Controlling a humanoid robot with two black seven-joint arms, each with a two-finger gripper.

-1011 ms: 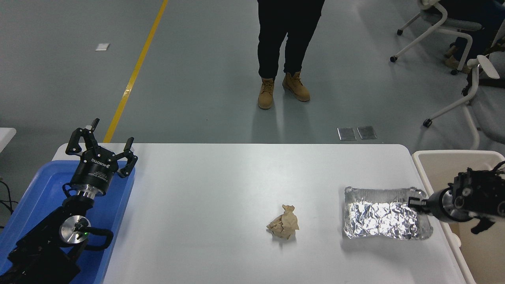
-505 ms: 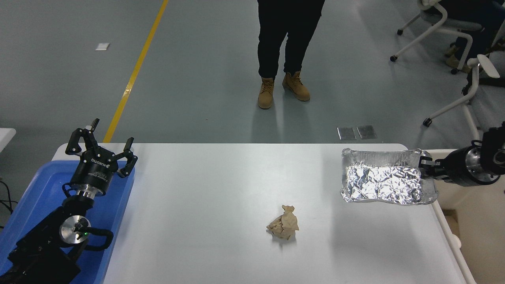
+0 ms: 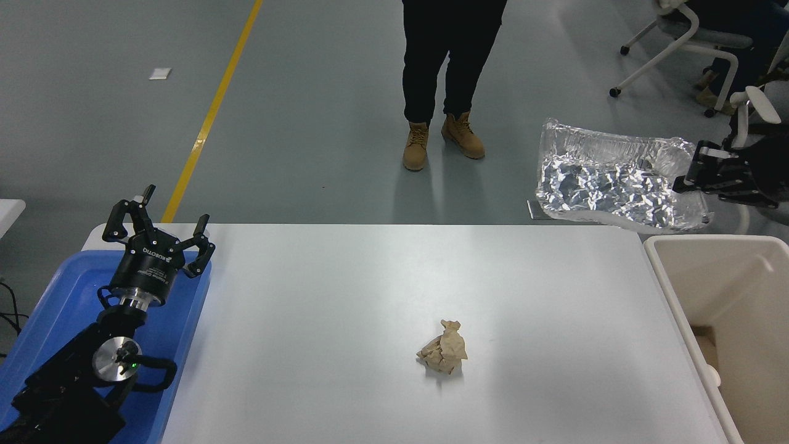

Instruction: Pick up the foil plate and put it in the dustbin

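Note:
The foil plate is a crinkled silver tray with bent rims, held high in the air above the table's far right corner. My right gripper comes in from the right edge and is shut on the plate's right rim. The dustbin, cream with a thick rounded rim, stands against the table's right edge, below and to the right of the plate. My left gripper is parked at the lower left, open and empty, above the blue tray.
A crumpled tan paper wad lies on the white table right of centre. A shallow blue tray sits at the left edge. A person stands beyond the far side. Office chairs stand at the top right.
My right gripper has lifted the foil plate off the table, up and away to the far right. The left arm and the paper wad have not moved.

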